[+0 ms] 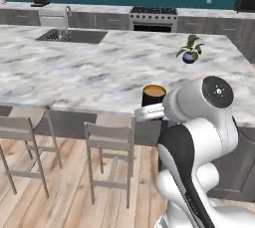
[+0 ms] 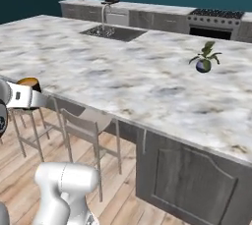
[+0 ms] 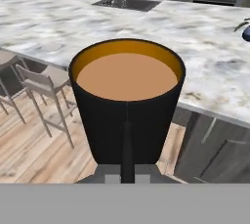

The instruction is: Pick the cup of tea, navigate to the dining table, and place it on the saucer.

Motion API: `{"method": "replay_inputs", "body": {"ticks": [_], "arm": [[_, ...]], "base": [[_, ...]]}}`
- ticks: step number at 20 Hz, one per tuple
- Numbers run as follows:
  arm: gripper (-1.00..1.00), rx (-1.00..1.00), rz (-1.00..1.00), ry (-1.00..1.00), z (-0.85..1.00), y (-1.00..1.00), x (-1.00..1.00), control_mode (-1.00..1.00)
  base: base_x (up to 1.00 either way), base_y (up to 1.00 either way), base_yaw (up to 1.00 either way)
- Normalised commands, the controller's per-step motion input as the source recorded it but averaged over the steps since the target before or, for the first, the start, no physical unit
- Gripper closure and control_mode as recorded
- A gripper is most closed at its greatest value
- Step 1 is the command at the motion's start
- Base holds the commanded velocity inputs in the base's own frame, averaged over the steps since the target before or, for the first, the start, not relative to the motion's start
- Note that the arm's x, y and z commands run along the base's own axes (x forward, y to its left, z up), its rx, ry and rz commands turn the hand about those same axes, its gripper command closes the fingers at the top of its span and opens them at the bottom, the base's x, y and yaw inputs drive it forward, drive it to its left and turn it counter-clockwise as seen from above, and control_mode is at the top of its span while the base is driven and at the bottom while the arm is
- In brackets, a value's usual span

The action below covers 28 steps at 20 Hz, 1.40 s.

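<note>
Gripper (image 1: 149,113) clamped on cup (image 1: 154,95), held upright off table (image 1: 99,72) edge, above stools. Keep level in transit (tea near brim). Probable saucer (image 1: 20,90), faint, far left on table: approach, lower gently.

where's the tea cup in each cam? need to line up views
Left base view: cup of tea centre, just left of the arm's wrist.
Right base view: far left edge, partly behind the wrist.
Hand view: dead centre, close up.
Shared landmark: potted plant.
</note>
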Motion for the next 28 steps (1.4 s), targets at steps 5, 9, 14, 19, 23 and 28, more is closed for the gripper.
{"method": "replay_inputs", "body": {"ticks": [5,9,14,19,23,28], "arm": [[1.00,0.00,0.00,0.00,0.00,0.00,0.00,1.00],[1.00,0.00,0.00,0.00,0.00,0.00,0.00,1.00],[1.00,0.00,0.00,0.00,0.00,0.00,0.00,1.00],[1.00,0.00,0.00,0.00,0.00,0.00,0.00,1.00],[1.00,0.00,0.00,0.00,0.00,0.00,0.00,1.00],[1.00,0.00,0.00,0.00,0.00,0.00,0.00,1.00]], "base": [[0.04,1.00,0.00],[0.04,1.00,0.00],[0.07,1.00,0.00],[0.15,1.00,0.00],[0.18,1.00,0.00],[0.19,0.96,0.00]]}}
